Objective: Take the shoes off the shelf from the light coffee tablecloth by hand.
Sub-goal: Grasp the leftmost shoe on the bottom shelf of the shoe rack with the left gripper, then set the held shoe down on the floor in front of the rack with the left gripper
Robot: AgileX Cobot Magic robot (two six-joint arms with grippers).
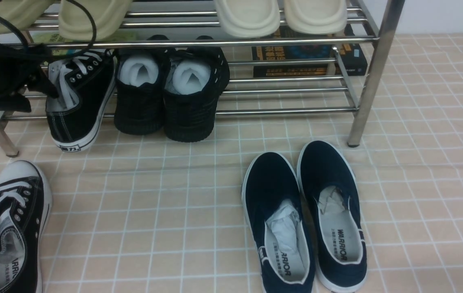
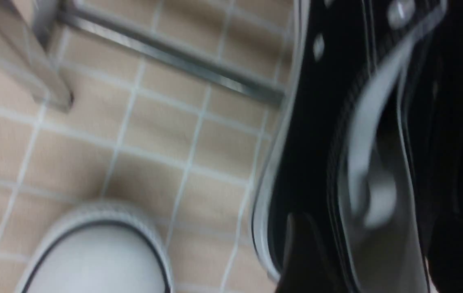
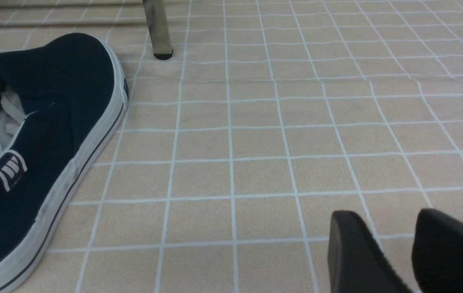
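Observation:
One black canvas shoe (image 1: 81,101) with white laces rests tilted on the lower tier of the chrome shelf (image 1: 372,73), its heel hanging over the front bar. Its mate (image 1: 9,228) lies on the light coffee tablecloth (image 1: 154,203) at the front left. My left gripper (image 1: 50,91) is at the shelf shoe's opening. In the left wrist view the left gripper (image 2: 378,228) stands open, one finger outside the shoe (image 2: 321,142) and one past its collar. The other shoe's white toe cap (image 2: 97,256) shows below. My right gripper (image 3: 390,228) hovers low over bare cloth, slightly open and empty.
Two black mesh shoes (image 1: 170,93) stuffed with white paper stand beside the shelf shoe. Navy slip-ons (image 1: 304,215) lie on the cloth at the front right, one (image 3: 32,162) near my right gripper. Cream slippers (image 1: 247,16) sit on the top tier, books (image 1: 309,57) behind.

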